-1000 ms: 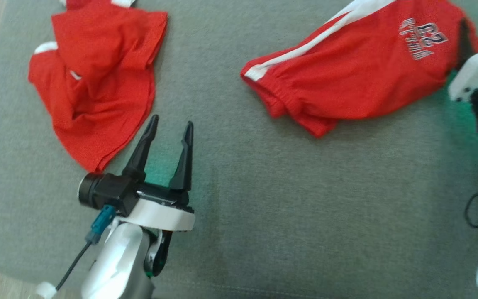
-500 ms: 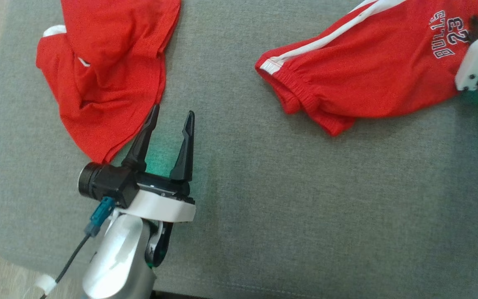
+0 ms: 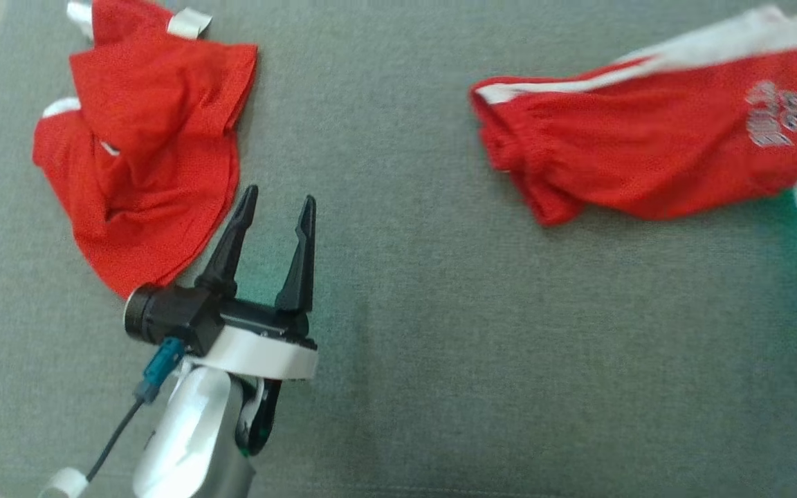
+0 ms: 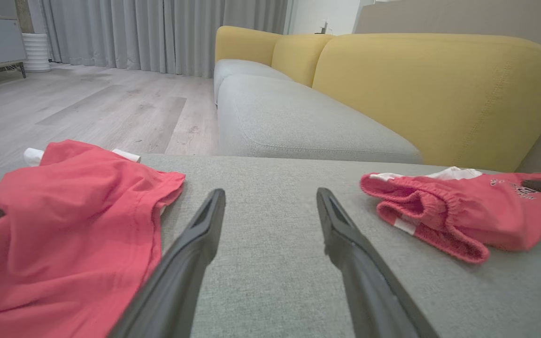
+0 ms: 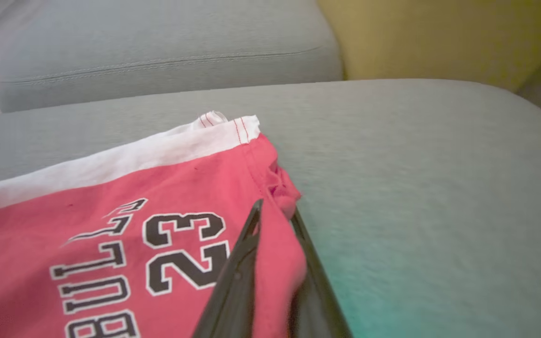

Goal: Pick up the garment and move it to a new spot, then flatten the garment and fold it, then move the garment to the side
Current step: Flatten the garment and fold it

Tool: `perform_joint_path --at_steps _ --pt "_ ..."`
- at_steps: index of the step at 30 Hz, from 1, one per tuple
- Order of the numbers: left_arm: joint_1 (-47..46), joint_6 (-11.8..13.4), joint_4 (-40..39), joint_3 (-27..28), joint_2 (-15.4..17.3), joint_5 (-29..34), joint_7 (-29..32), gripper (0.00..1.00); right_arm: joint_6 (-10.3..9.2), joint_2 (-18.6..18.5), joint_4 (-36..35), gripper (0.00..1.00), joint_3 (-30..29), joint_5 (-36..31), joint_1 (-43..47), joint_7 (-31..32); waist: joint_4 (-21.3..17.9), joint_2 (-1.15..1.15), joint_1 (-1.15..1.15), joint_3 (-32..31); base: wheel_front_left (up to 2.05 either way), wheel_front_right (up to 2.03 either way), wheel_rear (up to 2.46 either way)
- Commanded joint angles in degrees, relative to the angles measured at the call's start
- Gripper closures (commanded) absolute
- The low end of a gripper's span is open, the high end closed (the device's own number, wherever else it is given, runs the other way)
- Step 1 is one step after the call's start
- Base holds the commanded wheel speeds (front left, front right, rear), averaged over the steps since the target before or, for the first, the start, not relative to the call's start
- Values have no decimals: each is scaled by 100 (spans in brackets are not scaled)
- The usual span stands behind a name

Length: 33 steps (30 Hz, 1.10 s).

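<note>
The right gripper (image 5: 275, 212) pinches a fold at the hem corner of the red shorts (image 3: 647, 159), both fingers pressed against the cloth. The shorts lie at the far right of the grey cushion (image 3: 440, 346), white side stripe away from the robot, elastic waistband toward the centre. A pale shape at the head view's right border is probably that arm's wrist, though it is too blurred to be sure. The left gripper (image 3: 280, 195) sits low over the cushion, fingers spread and holding nothing, just beside the edge of a second red garment (image 3: 149, 159) crumpled near the cushion's left edge. Bare grey fabric runs between the two garments — and across the whole near side. Beyond stand a yellow-backed sofa (image 4: 430, 89) and wood floor (image 4: 87, 108).
</note>
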Motion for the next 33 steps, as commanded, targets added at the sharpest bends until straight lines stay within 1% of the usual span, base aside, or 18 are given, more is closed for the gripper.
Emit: perform_joint_path --at_steps 1,4,6,8,13,18,19,24,28,30,33 --pt "47 -13 -140 247 28 83 -30 0 37 -238 -106 100 -67 74 146 -134 -152 0 0 -201 0 0 0" --pt "117 -21 -129 266 24 92 -30 0 37 -501 -11 100 -391 94 407 -229 -199 0 0 -324 0 0 0" --pt "157 -27 -129 284 21 96 -30 0 37 -573 31 100 -573 48 539 -291 -215 0 0 -372 0 0 0" --pt "193 -36 -142 308 20 102 -30 0 37 -562 41 100 -720 -4 599 -350 -225 0 0 -392 0 0 0" --pt "269 -58 -141 332 17 145 -30 0 37 -288 -42 100 -900 -116 564 -506 -211 0 0 -434 0 0 0" --pt "318 -74 -72 333 15 162 -30 0 37 145 -238 100 -753 -157 468 -717 -174 0 0 -602 0 0 0" --pt "318 -74 -72 333 15 162 -30 0 37 145 -238 100 -753 -157 468 -717 -174 0 0 -602 0 0 0" --pt "420 -62 -42 361 13 184 -30 0 37 705 -526 100 -318 26 392 -899 -146 0 0 -849 0 0 0" --pt "513 -52 -33 374 12 182 -30 0 37 1220 -831 100 250 340 456 -991 -100 0 0 -1034 0 0 0" --pt "560 -51 -29 370 11 174 -30 0 37 1397 -1012 100 582 552 533 -1021 -64 0 0 -1108 0 0 0" --pt "622 -46 -39 371 10 166 -30 0 37 1556 -1283 100 1103 889 689 -1037 -2 0 0 -1171 0 0 0"
